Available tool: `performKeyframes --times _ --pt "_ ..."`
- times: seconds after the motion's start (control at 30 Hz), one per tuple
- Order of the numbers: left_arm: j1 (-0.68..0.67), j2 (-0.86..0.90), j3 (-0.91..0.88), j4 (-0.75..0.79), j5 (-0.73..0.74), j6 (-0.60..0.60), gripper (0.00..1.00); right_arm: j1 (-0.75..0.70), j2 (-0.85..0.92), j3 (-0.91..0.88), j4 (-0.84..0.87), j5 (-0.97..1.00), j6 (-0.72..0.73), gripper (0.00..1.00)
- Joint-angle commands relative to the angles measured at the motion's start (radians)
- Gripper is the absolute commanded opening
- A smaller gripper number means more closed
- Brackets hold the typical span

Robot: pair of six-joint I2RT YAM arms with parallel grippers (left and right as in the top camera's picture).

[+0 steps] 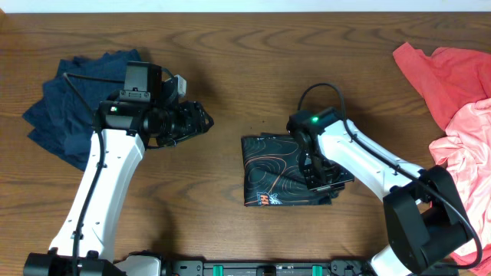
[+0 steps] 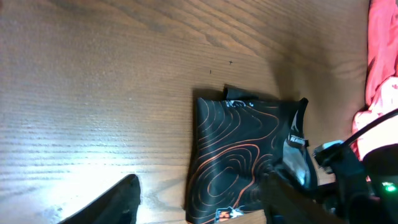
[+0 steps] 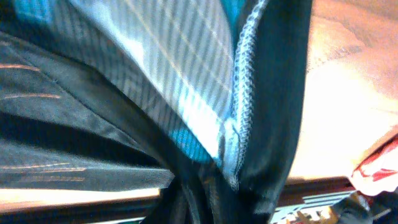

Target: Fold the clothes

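Note:
The black jersey (image 1: pixel 272 165) with orange contour lines lies folded into a rough square at the table's middle; it also shows in the left wrist view (image 2: pixel 236 155). My right gripper (image 1: pixel 324 180) is down on its right edge and shut on the cloth. Black and blue-lined jersey fabric (image 3: pixel 124 124) fills the right wrist view and bunches between the fingers. My left gripper (image 1: pixel 201 120) is open and empty. It hovers left of the jersey, and its fingers (image 2: pixel 199 202) are spread wide in its wrist view.
Navy-blue garments (image 1: pixel 80 103) lie crumpled at the far left, partly under the left arm. Coral-pink shirts (image 1: pixel 453 84) are piled at the right edge and show in the left wrist view (image 2: pixel 380 56). Bare wooden table (image 1: pixel 253 69) lies between them.

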Motion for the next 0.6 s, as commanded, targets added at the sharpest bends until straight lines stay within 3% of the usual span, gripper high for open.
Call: performKeyframes --times 0.0,0.27,0.4,0.57 --pt "0.002 0.001 -0.009 -0.003 -0.012 0.024 0.68 -0.014 -0.014 -0.035 0.016 0.083 0.090 0.24" --pt "-0.035 0.020 -0.011 -0.006 -0.012 0.066 0.81 -0.067 -0.018 -0.037 0.040 0.196 0.288 0.28" --pt "-0.088 0.079 -0.011 -0.003 -0.011 0.110 0.88 -0.131 -0.053 -0.013 0.043 0.195 0.289 0.25" --pt "-0.168 0.212 -0.011 0.034 0.000 0.147 0.93 -0.198 -0.172 0.014 0.078 0.166 0.224 0.28"
